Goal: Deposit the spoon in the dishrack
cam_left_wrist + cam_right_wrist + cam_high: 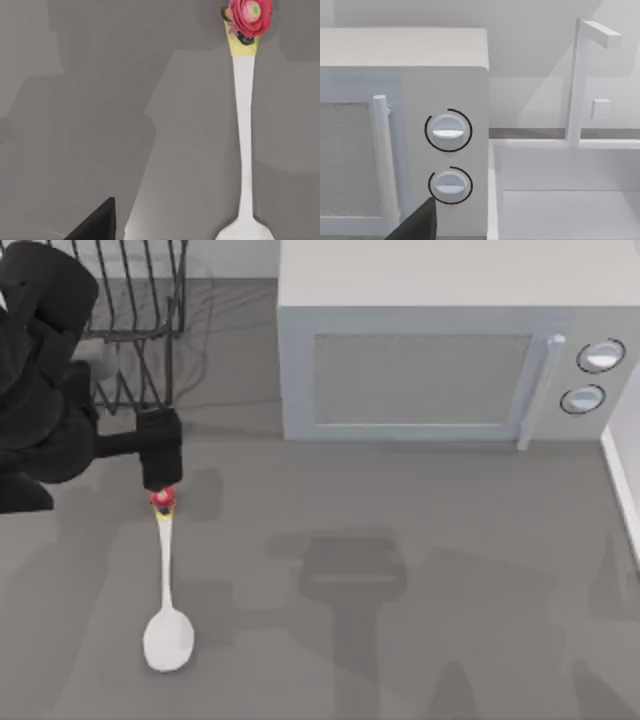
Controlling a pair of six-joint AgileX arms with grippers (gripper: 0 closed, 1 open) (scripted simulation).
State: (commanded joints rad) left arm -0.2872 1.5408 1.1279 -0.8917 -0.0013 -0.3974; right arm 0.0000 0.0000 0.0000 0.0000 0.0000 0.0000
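White spoon (166,612), black dishrack (135,300)

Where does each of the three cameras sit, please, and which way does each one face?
Top view: above the table, looking down on spoon, dishrack, microwave and left arm, its left tool over the spoon's flower end.
Left wrist view: on the left arm, facing down at the spoon; one dark fingertip shows.
Right wrist view: on the right arm, facing the microwave dials and a sink; a dark fingertip shows.
Shared: spoon; microwave.
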